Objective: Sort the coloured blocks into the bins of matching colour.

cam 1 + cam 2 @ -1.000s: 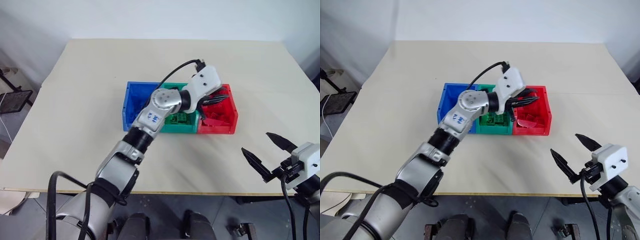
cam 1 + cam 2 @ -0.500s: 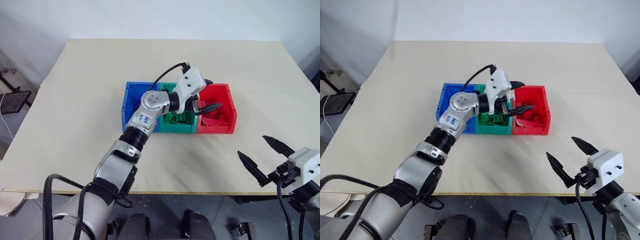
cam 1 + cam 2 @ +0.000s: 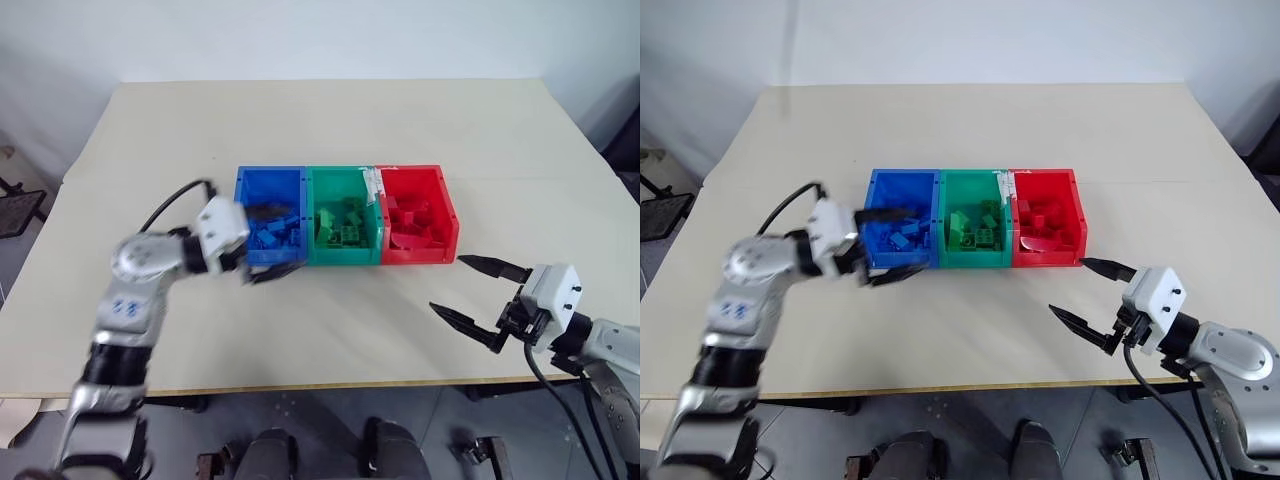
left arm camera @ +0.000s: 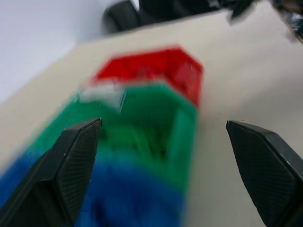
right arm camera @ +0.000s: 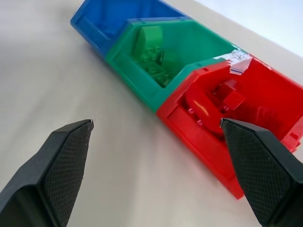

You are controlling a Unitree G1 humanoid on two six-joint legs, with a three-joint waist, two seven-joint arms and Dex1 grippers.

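nearest, right pincer [image 3: 478, 291] over the bench [image 3: 330, 330], black fingers spread wide, empty, aimed toward the red end of the bins. left pincer [image 3: 268, 270] also spread wide and empty, just beside the blue bin [image 3: 268, 178]. farther back, 3 joined bins in a row: blue, green bin [image 3: 342, 175] with white tape on its rim, red bin [image 3: 410, 174]. coloured blocks [image 3: 345, 222] piled inside bins of matching colour.

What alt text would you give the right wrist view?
Three joined plastic bins, blue, green and red, hold matching studded bricks on a beige table. The open right gripper points at them, empty.
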